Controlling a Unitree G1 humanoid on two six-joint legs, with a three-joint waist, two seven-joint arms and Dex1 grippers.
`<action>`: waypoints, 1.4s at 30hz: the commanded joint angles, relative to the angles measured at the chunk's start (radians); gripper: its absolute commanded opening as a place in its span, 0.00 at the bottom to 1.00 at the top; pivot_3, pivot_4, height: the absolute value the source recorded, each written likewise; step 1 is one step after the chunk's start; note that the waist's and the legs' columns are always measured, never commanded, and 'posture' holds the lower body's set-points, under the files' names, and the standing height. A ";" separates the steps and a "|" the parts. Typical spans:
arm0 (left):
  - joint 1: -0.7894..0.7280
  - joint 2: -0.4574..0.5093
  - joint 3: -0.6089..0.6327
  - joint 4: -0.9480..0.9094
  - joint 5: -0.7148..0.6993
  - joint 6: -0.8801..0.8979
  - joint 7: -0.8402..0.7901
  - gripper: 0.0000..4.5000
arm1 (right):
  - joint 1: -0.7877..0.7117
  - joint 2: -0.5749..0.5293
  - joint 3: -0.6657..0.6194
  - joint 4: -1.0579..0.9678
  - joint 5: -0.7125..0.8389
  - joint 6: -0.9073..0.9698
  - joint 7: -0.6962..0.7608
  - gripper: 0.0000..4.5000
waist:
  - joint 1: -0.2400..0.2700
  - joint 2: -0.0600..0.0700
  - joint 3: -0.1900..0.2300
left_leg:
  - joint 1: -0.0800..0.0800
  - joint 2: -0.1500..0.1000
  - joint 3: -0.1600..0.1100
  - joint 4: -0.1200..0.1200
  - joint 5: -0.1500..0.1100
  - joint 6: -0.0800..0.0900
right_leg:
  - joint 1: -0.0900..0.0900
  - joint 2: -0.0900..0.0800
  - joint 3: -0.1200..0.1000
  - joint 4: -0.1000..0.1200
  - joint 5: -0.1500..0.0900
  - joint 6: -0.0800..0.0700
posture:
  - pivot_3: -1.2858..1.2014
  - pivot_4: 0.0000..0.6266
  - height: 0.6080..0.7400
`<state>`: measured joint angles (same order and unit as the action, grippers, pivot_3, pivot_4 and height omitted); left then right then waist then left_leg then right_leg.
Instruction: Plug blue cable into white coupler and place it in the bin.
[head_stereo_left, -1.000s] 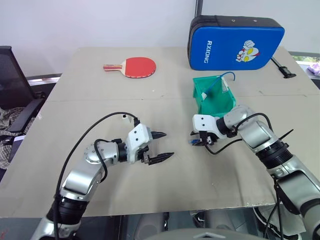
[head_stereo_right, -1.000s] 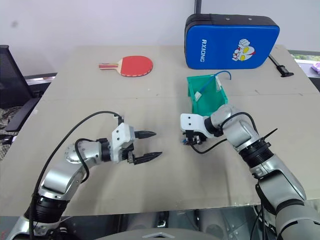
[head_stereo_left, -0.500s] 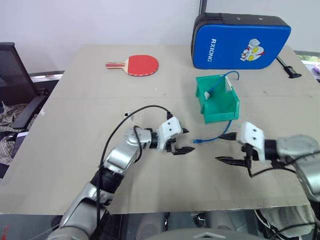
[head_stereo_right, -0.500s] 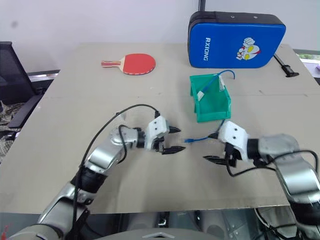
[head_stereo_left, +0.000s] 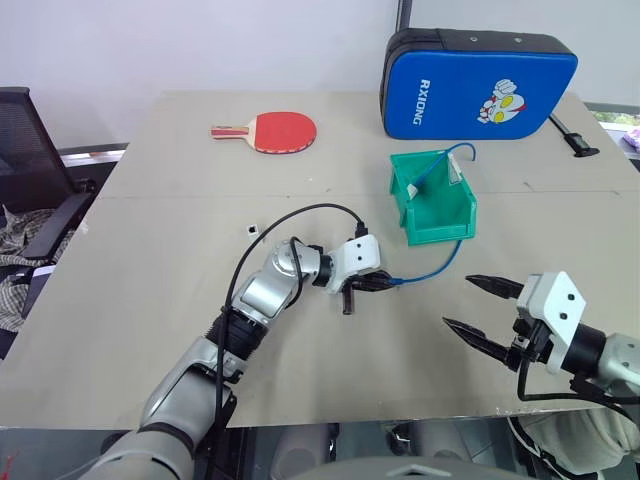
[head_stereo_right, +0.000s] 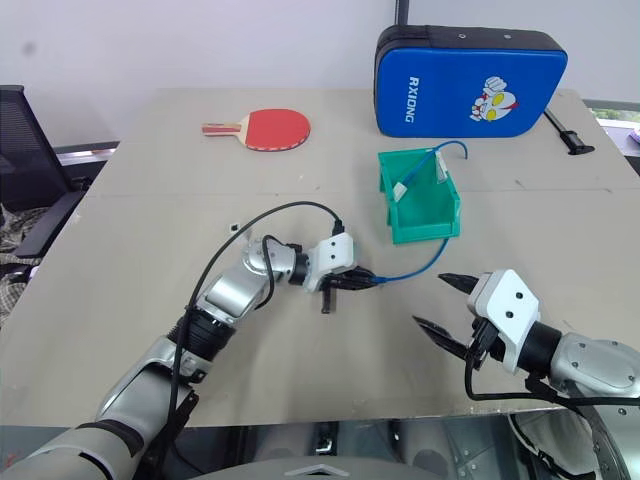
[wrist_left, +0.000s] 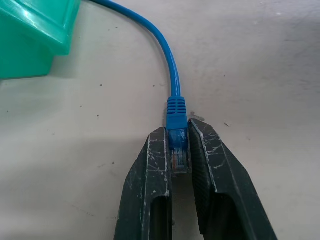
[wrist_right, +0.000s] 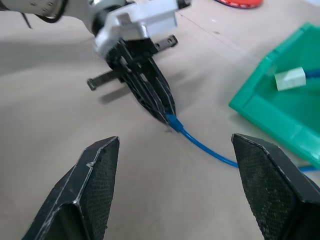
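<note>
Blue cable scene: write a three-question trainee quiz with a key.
1. True or false: the left gripper is shut on the plug end of the blue cable.
2. Where does the white coupler lie? A) on the table beside the paddle B) inside the bin C) between the right gripper's fingers
3. Fill in: the right gripper stands ____, holding nothing.

Key: 1 true; 2 B; 3 open
</note>
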<state>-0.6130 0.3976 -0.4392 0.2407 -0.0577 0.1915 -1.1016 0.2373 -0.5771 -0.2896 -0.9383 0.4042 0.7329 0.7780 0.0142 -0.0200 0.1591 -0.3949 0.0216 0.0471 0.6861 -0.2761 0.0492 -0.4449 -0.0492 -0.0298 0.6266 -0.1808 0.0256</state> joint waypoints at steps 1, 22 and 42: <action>0.018 -0.017 0.076 -0.077 -0.111 0.010 -0.049 0.00 | -0.018 0.091 0.051 -0.015 0.097 0.152 -0.143 0.78 | 0.000 0.000 0.000 | 0.000 0.001 -0.001 0.000 0.000 0.000 | 0.000 0.000 0.000 0.000 0.000 0.000 | 0.52 0.24 0.93; 0.110 0.008 0.315 -0.358 -0.645 0.646 -0.046 0.00 | -0.239 0.367 0.074 0.180 0.608 0.265 -0.391 0.40 | -0.002 0.000 0.000 | -0.001 0.001 -0.002 0.000 0.000 0.000 | 0.000 0.000 0.001 0.001 0.002 0.004 | 0.52 0.24 0.93; 0.067 0.006 0.380 -0.416 -0.826 0.829 0.045 0.00 | -0.234 0.296 0.112 0.238 0.866 0.193 -0.549 0.40 | -0.004 0.000 0.000 | -0.001 0.000 -0.001 0.000 0.000 0.000 | 0.000 0.001 0.002 0.001 0.002 0.002 | 0.52 0.24 0.93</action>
<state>-0.5249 0.4048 -0.0663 -0.1252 -0.8486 1.0208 -1.0469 0.0055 -0.2729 -0.1756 -0.6924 1.2382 0.9512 0.2402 0.0102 -0.0198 0.1593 -0.3956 0.0220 0.0456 0.6860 -0.2760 0.0493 -0.4453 -0.0479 -0.0273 0.6273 -0.1796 0.0273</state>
